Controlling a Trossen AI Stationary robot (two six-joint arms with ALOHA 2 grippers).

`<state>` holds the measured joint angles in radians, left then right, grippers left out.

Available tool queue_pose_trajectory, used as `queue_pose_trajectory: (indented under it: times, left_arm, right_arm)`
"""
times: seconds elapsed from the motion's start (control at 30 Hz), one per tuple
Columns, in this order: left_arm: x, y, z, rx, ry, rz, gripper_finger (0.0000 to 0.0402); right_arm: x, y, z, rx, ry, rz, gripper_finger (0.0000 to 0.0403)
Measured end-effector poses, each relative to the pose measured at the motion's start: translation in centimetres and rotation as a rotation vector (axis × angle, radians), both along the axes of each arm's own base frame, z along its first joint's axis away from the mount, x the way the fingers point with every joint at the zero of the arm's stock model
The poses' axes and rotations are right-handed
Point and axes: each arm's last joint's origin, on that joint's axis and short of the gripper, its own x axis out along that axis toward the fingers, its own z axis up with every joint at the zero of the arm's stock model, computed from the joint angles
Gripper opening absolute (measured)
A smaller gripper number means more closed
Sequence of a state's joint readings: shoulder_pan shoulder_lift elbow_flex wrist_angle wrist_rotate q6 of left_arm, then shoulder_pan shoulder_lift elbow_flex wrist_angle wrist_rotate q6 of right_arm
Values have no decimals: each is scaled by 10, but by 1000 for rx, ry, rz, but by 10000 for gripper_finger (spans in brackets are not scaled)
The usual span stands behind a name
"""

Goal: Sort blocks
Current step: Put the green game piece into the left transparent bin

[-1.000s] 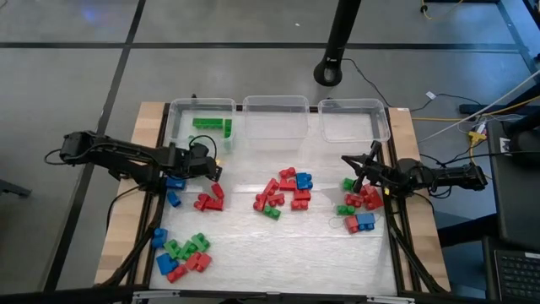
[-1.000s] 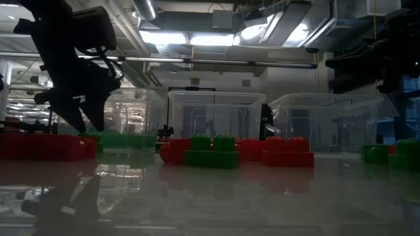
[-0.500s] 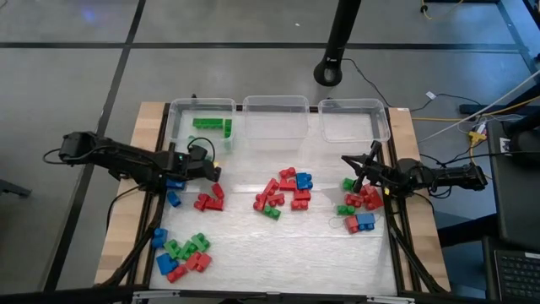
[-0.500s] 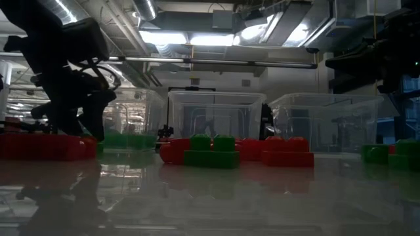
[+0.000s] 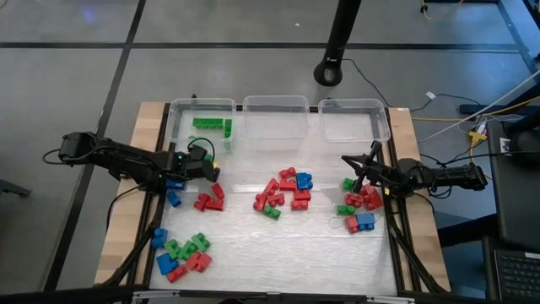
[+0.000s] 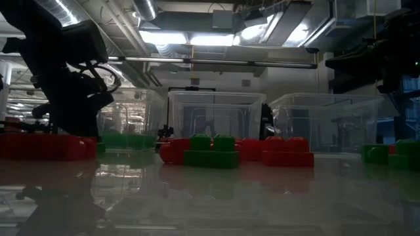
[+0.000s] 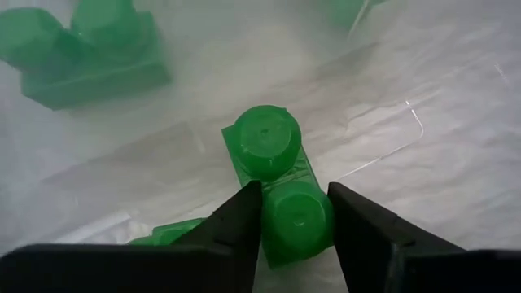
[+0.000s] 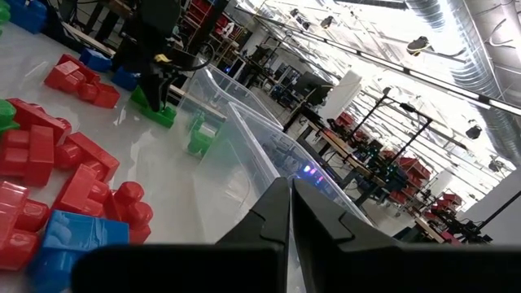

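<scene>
My left gripper (image 7: 295, 199) is down at the table in front of the left clear bin (image 5: 202, 102), shut on a green two-stud block (image 7: 273, 163). In the right wrist view this block (image 8: 155, 110) sits on the table under that gripper. More green blocks (image 5: 211, 125) lie inside the left bin. My right gripper (image 5: 353, 179) hangs shut above the right-hand pile of red, green and blue blocks (image 5: 359, 207), touching none of them. My left gripper pinches the green block between its two fingers at the stud end nearer the wrist (image 7: 297, 224), one finger (image 7: 240, 216) on each side. The fingers slant down from the table's left and lie along the block. The block rests flat on the table, studs up.
The middle bin (image 5: 276, 99) and right bin (image 5: 354, 103) stand along the far edge. Red blocks (image 5: 209, 198) and blue blocks (image 5: 175, 190) lie just near of my left gripper. A mixed pile (image 5: 283, 192) sits mid-table, another (image 5: 181, 253) at the near left.
My left gripper has sunk toward the table in front of the left bin, and its fingers have drawn together onto the green block. The block has stayed where it was.
</scene>
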<state>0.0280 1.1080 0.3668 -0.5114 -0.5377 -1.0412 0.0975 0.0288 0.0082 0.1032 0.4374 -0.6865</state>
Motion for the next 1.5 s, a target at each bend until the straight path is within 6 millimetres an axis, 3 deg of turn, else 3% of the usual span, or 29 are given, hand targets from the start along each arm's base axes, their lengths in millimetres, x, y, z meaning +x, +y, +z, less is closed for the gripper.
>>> queue_pose_trajectory:
  times: [0.27,0.47,0.63,0.87,1.1,1.27,1.5]
  left_arm:
    - [2,-1,2,5,16,-50,111]
    - [14,-5,17,-11,2,-149,112]
    - [32,-11,44,17,-65,-232,112]
    - [57,-18,105,105,-155,-391,116]
    - [63,-8,158,383,-109,-371,117]
    - [60,10,162,521,46,-330,118]
    - [49,34,157,533,254,-315,118]
  right_arm:
    - [0,0,0,0,0,0,19]
    - [0,0,0,0,0,0,19]
    - [0,0,0,0,0,0,19]
    - [0,0,0,0,0,0,19]
    - [0,0,0,1,0,0,19]
    - [0,0,0,5,-2,1,19]
    - [0,0,0,7,-3,1,19]
